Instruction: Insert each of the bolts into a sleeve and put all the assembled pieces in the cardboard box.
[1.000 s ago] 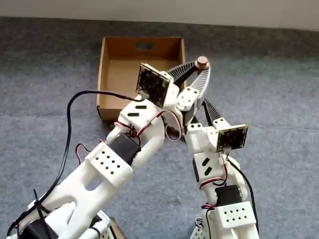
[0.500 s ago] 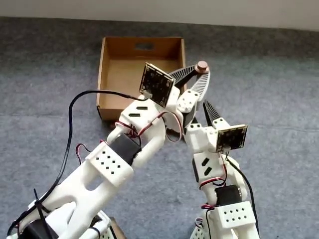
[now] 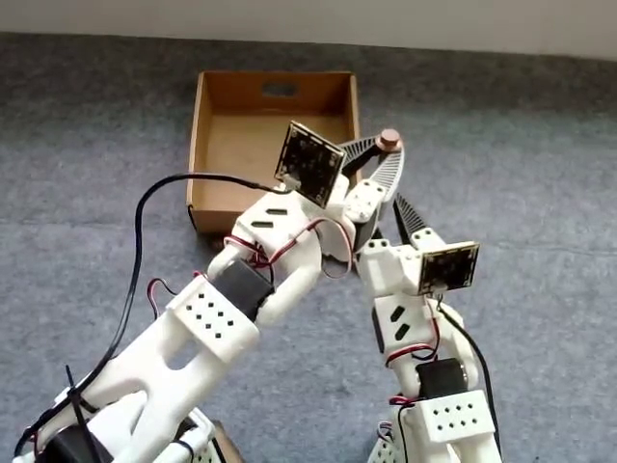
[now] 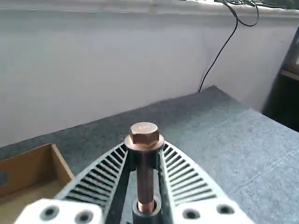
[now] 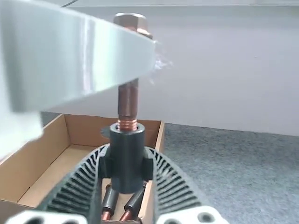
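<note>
My left gripper is shut on a copper bolt, hex head up, just right of the cardboard box in the high view, where the bolt head sticks out of the left gripper. The bolt's threaded end sits in the mouth of a dark sleeve. My right gripper is shut on that sleeve from below. In the high view one of its fingers shows under the left arm. Assembled pieces lie in the box.
The open box stands on grey carpet at the back left, with a pale wall behind. Both arms cross over the middle of the floor. A black cable loops along the left arm.
The left gripper has come down with the bolt, bringing its head lower beside the box's right wall. The right arm has stayed still.
</note>
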